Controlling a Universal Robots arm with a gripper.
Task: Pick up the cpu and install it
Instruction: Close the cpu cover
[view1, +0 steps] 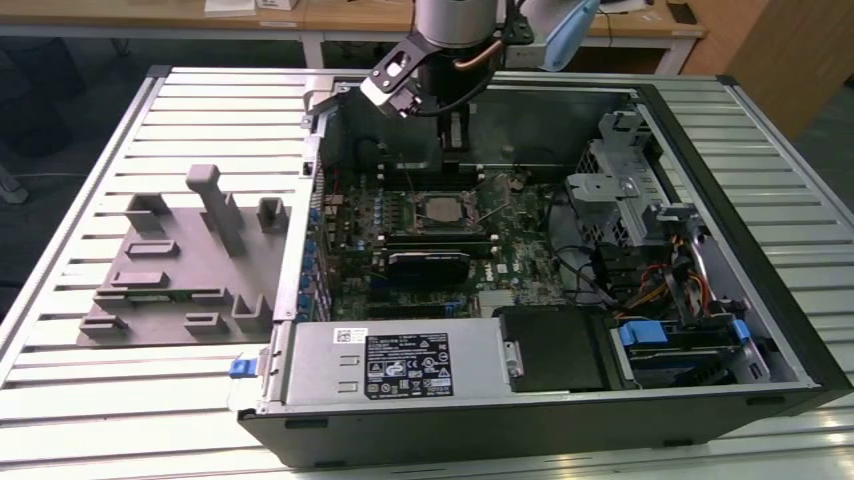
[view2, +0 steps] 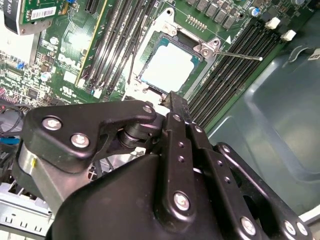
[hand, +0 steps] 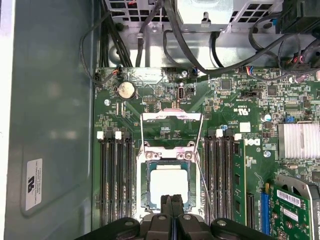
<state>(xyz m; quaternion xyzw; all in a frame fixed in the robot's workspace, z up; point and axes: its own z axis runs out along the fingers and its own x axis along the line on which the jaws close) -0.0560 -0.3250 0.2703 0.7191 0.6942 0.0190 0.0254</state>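
Note:
The cpu lies flat in the black socket on the green motherboard, its silver top showing, also seen in the exterior view and the second wrist view. The socket's metal frame stands swung open beside it, and its thin lever sticks out. My gripper hangs just above the cpu's near edge with its two black fingers pressed together and nothing between them. In the exterior view the gripper reaches down into the open computer case.
Memory slots flank the socket on both sides. Cables and a drive cage crowd the case's right in the exterior view. A power supply fills the case's near end. Grey holder blocks stand on the slatted table left of the case.

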